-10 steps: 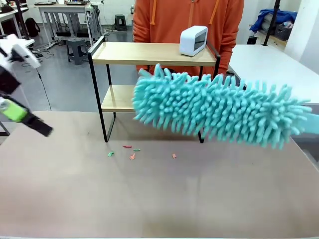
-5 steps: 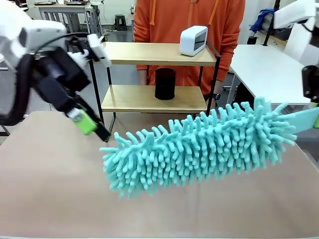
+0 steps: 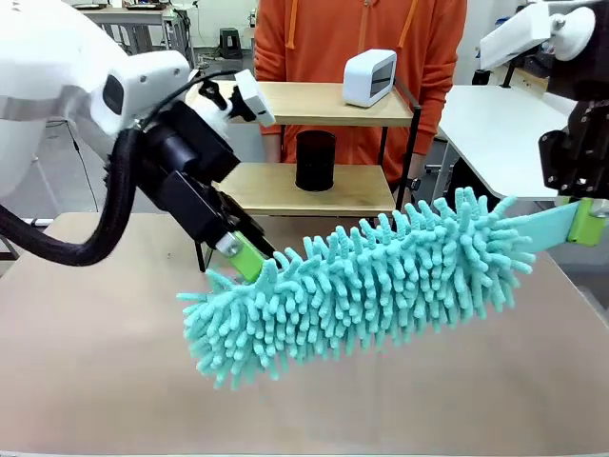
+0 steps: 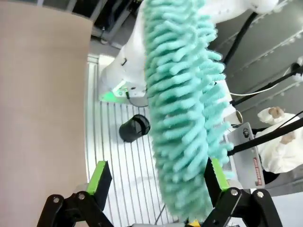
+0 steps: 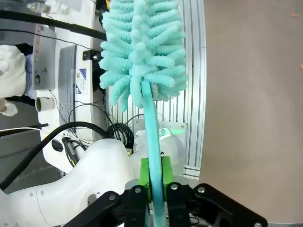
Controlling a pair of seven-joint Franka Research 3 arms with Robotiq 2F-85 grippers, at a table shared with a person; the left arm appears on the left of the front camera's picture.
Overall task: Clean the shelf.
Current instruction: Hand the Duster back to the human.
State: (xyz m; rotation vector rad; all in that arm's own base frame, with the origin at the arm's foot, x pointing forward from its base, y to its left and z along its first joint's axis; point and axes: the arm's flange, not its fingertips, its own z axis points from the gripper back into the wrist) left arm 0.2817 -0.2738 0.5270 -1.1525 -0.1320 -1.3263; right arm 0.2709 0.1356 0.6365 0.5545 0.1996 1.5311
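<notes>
duster (image 3: 362,286) before shelf (image 3: 314,105), above table (image 3: 95,381)

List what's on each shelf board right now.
The shelf top board holds a small white device; the lower board holds a black cylinder. The left arm covers both boards' left ends, so anything there is hidden.

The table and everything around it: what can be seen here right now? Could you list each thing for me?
duster: one, turquoise and fluffy, slanting above the table
shelf: one, black frame with two wooden boards, far side of the table
white box: one, top board
black cup: one, lower board
table: one, tan top
person: one, orange top, behind the shelf
left gripper: open, one pad against the duster's tip
right gripper: shut on the duster's handle
</notes>
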